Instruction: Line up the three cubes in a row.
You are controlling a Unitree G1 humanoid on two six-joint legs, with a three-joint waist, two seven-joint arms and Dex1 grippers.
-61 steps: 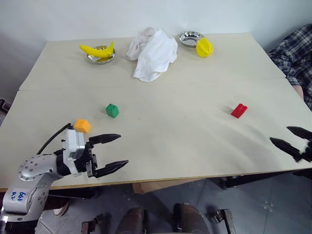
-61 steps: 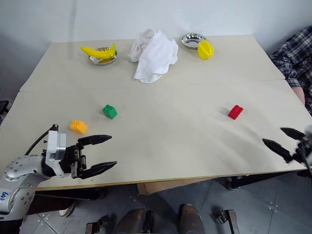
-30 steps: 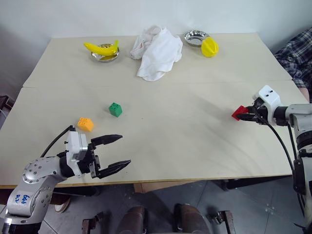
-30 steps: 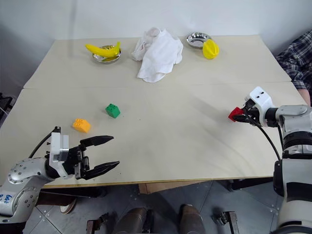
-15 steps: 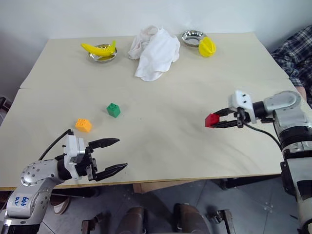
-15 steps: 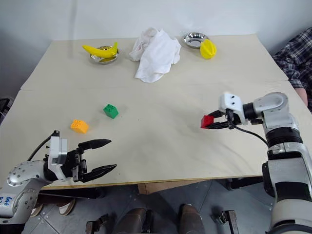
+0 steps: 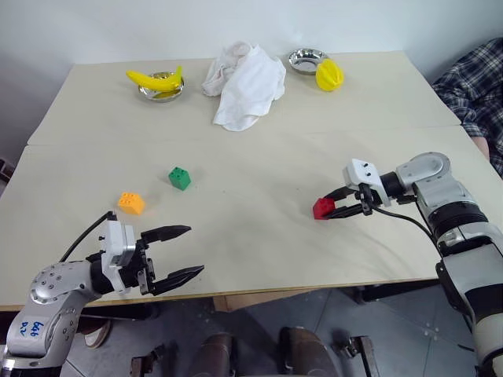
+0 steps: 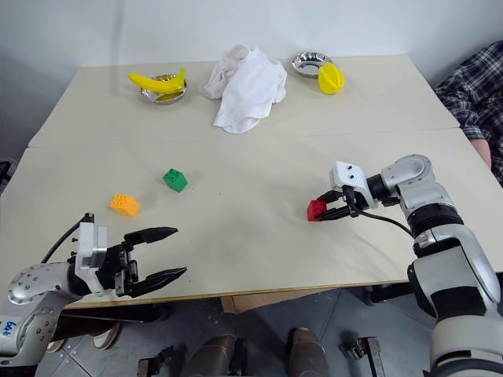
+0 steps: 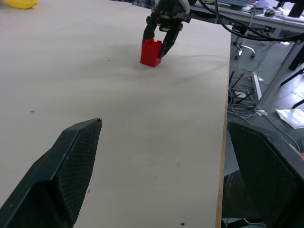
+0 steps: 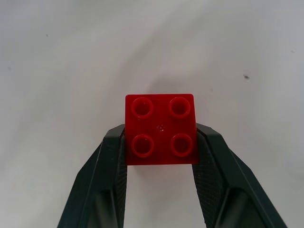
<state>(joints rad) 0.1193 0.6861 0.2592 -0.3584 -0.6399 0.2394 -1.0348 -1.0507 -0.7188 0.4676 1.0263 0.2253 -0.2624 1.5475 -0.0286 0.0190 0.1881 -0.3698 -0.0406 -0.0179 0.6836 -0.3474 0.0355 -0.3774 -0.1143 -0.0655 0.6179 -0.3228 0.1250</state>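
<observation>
At the near left edge of the pale beige table (image 7: 259,259), the left gripper (image 7: 182,251) hovers with its two black fingers spread wide apart and nothing between them, pointing across the tabletop toward the right. Just beyond it lies the small orange plastic brick cube with a studded top (image 7: 131,203), and a little farther in and to the right sits the small green plastic studded cube (image 7: 179,177), the two near each other but apart. Along the far edge stand a yellow banana (image 7: 154,78) resting on a small shiny metal bowl (image 7: 161,90), then a crumpled white cloth (image 7: 245,83), then a second small metal bowl (image 7: 302,59) with a yellow ridged fruit (image 7: 328,75) just beside it. Right of the table's middle, well apart from the other two cubes, the small red plastic studded cube (image 10: 160,128) is pinched between the fingers of the right gripper (image 7: 338,203), which are clamped on its two opposite sides, studs upward; it sits at or just above the tabletop. At the far right edge shows a person's plaid sleeve (image 7: 475,82).
</observation>
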